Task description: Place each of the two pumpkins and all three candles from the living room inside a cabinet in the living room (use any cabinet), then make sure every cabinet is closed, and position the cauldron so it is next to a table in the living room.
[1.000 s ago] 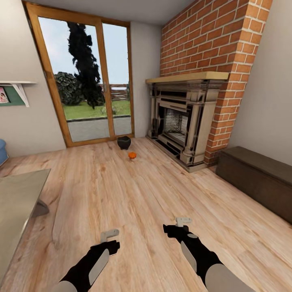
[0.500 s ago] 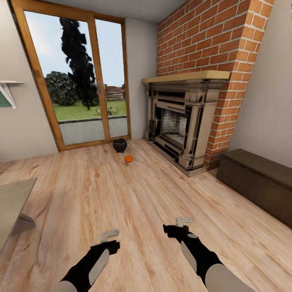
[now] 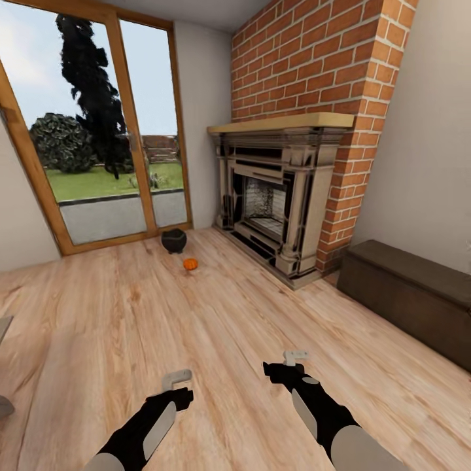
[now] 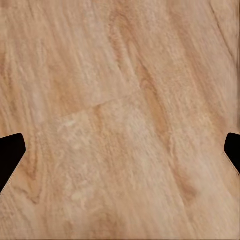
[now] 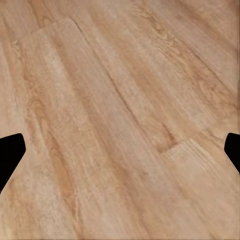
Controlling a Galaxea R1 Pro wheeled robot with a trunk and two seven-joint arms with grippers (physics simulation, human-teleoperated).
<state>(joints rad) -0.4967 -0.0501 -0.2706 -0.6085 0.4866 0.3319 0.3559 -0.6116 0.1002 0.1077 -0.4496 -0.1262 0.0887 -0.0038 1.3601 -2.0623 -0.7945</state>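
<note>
Your left gripper (image 3: 178, 377) and right gripper (image 3: 296, 356) hung over bare wood floor (image 3: 216, 340), fingers spread wide, nothing held. Farther off, one pumpkin (image 3: 190, 263) sat just before the cauldron (image 3: 174, 241), near the glass door (image 3: 98, 144). The cabinet (image 3: 412, 294) stood shut at your right.

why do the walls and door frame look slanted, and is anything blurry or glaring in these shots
Head view: wide-angle distortion tilts the glass door frame and brick chimney; lighting is even, with only faint shadows by the cauldron and pumpkin. Both wrist views: the floor planks look soft, with no glare.
</note>
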